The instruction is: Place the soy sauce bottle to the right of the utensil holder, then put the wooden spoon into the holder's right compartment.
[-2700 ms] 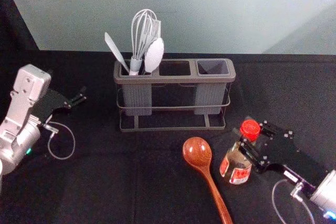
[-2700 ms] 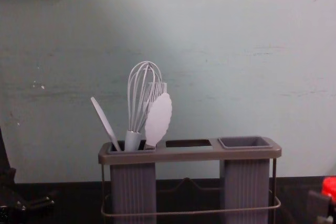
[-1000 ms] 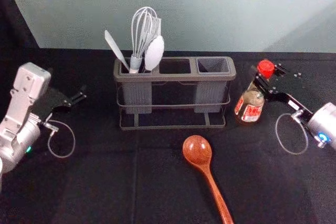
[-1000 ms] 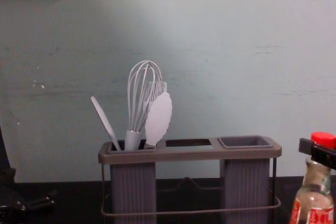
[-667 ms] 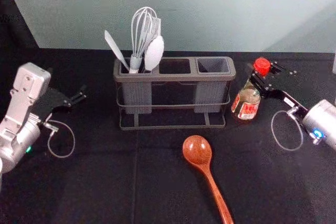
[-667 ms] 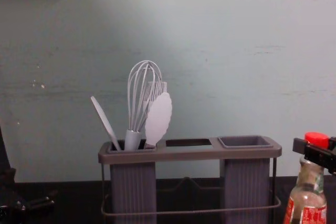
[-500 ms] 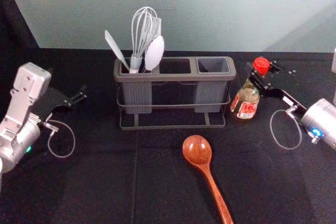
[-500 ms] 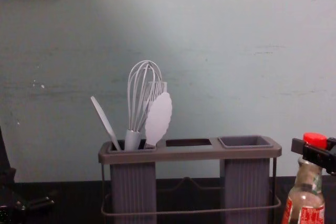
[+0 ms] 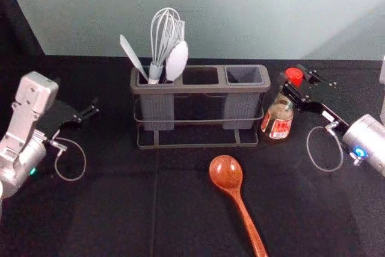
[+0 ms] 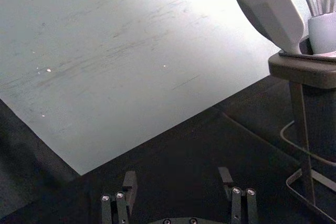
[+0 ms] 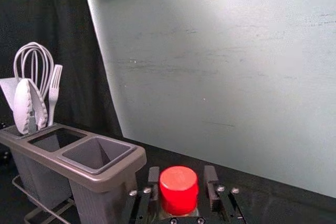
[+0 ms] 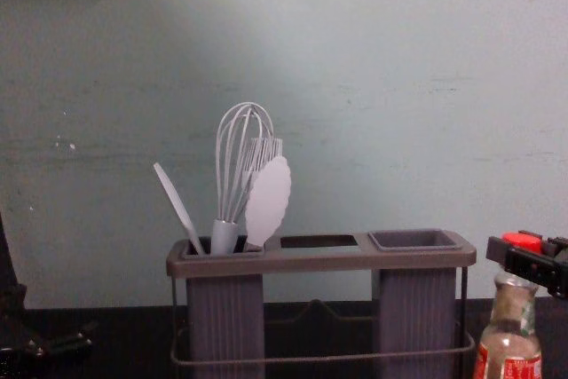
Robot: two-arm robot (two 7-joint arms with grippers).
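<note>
Head view: bottle [image 9: 279, 126], three o'clock of holder [image 9: 200, 90], right gripper [image 9: 293, 77] clasping.
Left gripper [image 9: 92, 108] spread, nine o'clock. Outstanding: release; spoon [image 9: 226, 174], five o'clock, into right compartment [image 9: 244, 76].

One bottle [image 9: 279, 127], one holder [image 9: 201, 90], one wooden spoon [image 9: 227, 173]

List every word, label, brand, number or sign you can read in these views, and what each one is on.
No text can be read.
Bottle: red-and-white label with lettering, too small to make out, so no brand can be quoted.
Right arm: small white sticker with dark marks, too small to read.
Holder and spoon: no lettering visible.
</note>
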